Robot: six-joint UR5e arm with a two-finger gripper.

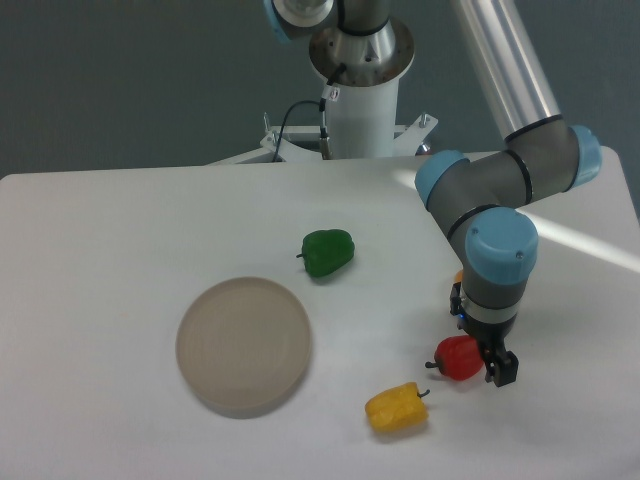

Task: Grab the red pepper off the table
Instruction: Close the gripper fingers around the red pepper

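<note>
The red pepper [457,358] lies on the white table [120,230] at the front right, its dark stem pointing left. My gripper [487,366] points straight down at the pepper's right side, still above the pepper's top. One dark finger [502,369] shows just right of the pepper; the other shows just beyond it. The jaws look open, and the pepper rests on the table below them.
A yellow pepper [396,409] lies just front-left of the red one. A green pepper [327,251] sits mid-table. A round beige plate [244,345] lies to the left. Only a sliver of the orange pepper [458,279] shows behind my wrist. The robot base [360,110] stands at the back.
</note>
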